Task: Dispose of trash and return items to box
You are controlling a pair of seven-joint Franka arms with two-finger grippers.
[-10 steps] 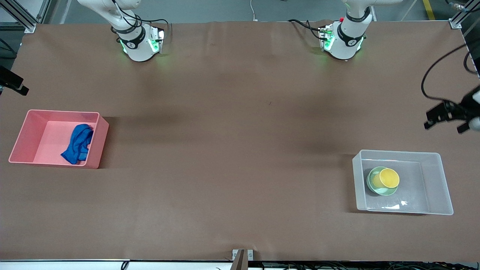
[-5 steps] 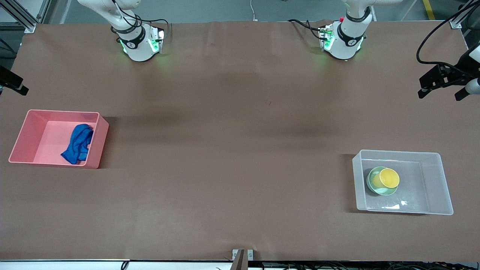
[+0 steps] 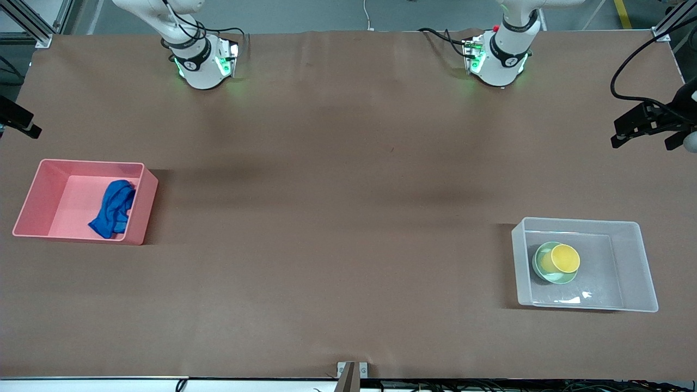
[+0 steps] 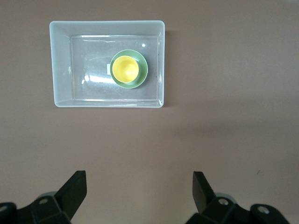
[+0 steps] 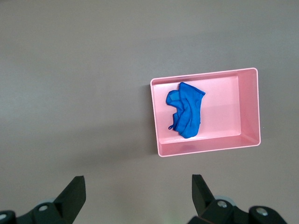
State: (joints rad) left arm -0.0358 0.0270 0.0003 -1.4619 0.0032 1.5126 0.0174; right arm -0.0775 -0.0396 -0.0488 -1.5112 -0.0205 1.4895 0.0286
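Observation:
The blue rag [image 3: 113, 208] lies in the pink bin [image 3: 142, 215] at the right arm's end of the table; the right wrist view shows the rag [image 5: 186, 109] in the bin [image 5: 247, 109]. The yellow cup [image 3: 565, 258] stands in the mint-green bowl [image 3: 561, 278] inside the clear tub [image 3: 637, 267] at the left arm's end. The left wrist view shows the cup [image 4: 125, 69], the bowl [image 4: 142, 77] and the tub [image 4: 60, 63]. My left gripper [image 3: 643, 139] is open and empty, high over the table's end; its jaws [image 4: 139, 191] are wide apart. My right gripper [image 3: 22, 122] is open and empty [image 5: 138, 191].
Brown paper covers the whole table [image 3: 337, 218]. The two arm bases [image 3: 204, 62] [image 3: 498, 57] stand along the table's edge farthest from the front camera. A small metal bracket [image 3: 351, 370] sits at the nearest edge.
My left gripper has risen from above the tub toward the arms' edge of the table, then dropped back slightly. The right arm, the bin, the tub and their contents have not moved.

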